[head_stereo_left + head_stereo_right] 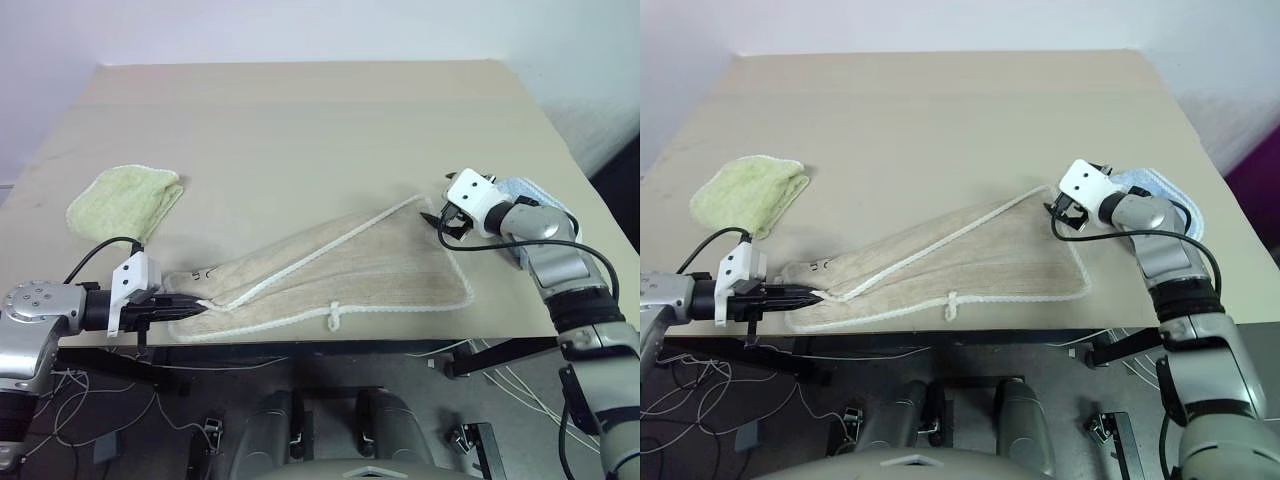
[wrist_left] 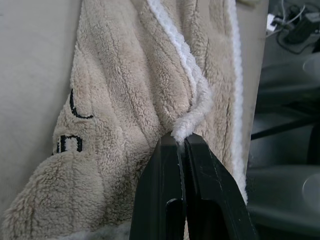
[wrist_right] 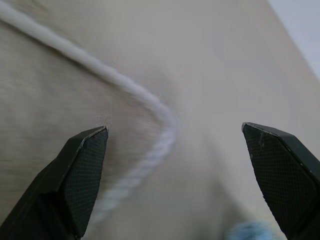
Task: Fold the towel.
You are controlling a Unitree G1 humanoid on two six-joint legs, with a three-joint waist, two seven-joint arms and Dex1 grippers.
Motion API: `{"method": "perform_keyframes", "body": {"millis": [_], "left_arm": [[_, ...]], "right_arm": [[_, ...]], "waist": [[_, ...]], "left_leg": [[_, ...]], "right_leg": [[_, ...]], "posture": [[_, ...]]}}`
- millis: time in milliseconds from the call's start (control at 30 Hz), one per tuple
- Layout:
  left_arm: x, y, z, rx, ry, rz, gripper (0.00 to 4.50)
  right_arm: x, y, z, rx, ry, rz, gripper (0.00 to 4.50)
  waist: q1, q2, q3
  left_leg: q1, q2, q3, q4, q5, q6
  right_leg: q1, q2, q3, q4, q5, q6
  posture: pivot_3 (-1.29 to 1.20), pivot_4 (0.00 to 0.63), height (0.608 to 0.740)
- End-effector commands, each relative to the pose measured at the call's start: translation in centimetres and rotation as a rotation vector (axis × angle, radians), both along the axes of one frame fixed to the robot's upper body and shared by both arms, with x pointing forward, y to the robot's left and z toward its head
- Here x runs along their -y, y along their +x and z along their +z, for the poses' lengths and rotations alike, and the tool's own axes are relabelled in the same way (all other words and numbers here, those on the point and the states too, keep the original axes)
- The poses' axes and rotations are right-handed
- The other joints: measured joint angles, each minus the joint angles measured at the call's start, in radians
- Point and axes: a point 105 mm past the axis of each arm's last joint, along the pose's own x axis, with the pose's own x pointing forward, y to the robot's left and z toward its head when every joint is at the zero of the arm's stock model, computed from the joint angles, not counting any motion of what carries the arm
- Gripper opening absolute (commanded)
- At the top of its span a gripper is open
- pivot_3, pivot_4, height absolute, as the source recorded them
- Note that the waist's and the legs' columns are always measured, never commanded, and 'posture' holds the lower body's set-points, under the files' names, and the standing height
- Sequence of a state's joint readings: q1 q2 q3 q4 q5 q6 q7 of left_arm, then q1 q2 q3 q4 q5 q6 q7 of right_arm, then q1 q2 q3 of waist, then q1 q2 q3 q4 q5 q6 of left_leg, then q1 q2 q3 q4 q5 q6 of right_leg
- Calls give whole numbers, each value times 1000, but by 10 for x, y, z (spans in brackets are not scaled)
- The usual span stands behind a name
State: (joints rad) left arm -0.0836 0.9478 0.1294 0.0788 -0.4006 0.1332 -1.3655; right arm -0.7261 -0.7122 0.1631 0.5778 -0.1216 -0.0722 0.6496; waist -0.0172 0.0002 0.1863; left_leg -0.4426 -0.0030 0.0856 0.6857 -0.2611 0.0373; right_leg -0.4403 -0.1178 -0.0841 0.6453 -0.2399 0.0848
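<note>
The left gripper (image 2: 181, 142) is clamping its jaws tight on the white cord at a corner of the towel (image 1: 350, 270), probably so that this end can be carried over for a fold. In the left eye view that pinch is sitting at the lower left of the frame, at the table's (image 1: 300, 120) near edge, where the cloth is bunching into a narrow point.

The right gripper (image 3: 175, 137) is holding its jaws spread wide, with nothing between them, above the towel's far corner, where the cord is bending round; this looks like a line-up for a matching grasp. In the head views it is hovering at the right of the frame, just beside the cloth's upper right corner.

The towel is lying across the lower middle of the frame, fanning wider to the right, its loop tag (image 1: 334, 317) near the front edge.

A green cloth (image 1: 125, 200) is resting at the left, and a blue cloth (image 1: 1160, 190) behind the right wrist, both out of the way.
</note>
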Motion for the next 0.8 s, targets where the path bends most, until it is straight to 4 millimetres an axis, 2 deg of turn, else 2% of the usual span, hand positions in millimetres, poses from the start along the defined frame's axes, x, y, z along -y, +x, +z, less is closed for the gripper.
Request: {"method": "perform_keyframes", "body": {"millis": [33, 200, 400, 600, 700, 800], "left_arm": [[2, 5, 5, 48, -11, 20, 34], [6, 11, 6, 63, -59, 63, 34], [10, 14, 14, 23, -144, 78, 34], [7, 11, 6, -33, -108, 67, 34], [8, 12, 5, -32, -100, 64, 704], [8, 14, -2, -5, -43, 60, 1662]], "right_arm": [[-7, 7, 14, 59, -16, 40, 4500], [-17, 4, 7, 53, -5, 83, 4500], [-14, 1, 3, 52, -3, 75, 4500], [-11, -1, 3, 56, -1, 63, 4500], [-11, -2, 3, 57, 1, 62, 4500], [-12, -3, 2, 57, 5, 62, 4500]], "waist": [[0, 0, 0], [1, 0, 0], [3, 0, 0], [0, 0, 0], [0, 0, 0], [2, 0, 0]], "left_leg": [[0, 0, 0, 0, 0, 0], [0, 0, 0, 0, 0, 0], [0, 0, 0, 0, 0, -1], [0, 0, 0, 1, 1, -1], [0, 0, 0, 1, 1, -1], [0, 0, 0, 1, 1, -1]], "right_leg": [[0, 0, 0, 0, 0, 0], [0, 0, 0, 1, 0, 0], [0, 0, 0, 1, 0, 0], [0, 0, 0, 2, 0, 0], [0, 0, 0, 2, 0, 0], [0, 0, 0, 2, 0, 0]], "posture": [[0, 150, 701], [0, 150, 701], [0, 150, 701], [0, 150, 701], [0, 150, 701], [0, 150, 701]]}}
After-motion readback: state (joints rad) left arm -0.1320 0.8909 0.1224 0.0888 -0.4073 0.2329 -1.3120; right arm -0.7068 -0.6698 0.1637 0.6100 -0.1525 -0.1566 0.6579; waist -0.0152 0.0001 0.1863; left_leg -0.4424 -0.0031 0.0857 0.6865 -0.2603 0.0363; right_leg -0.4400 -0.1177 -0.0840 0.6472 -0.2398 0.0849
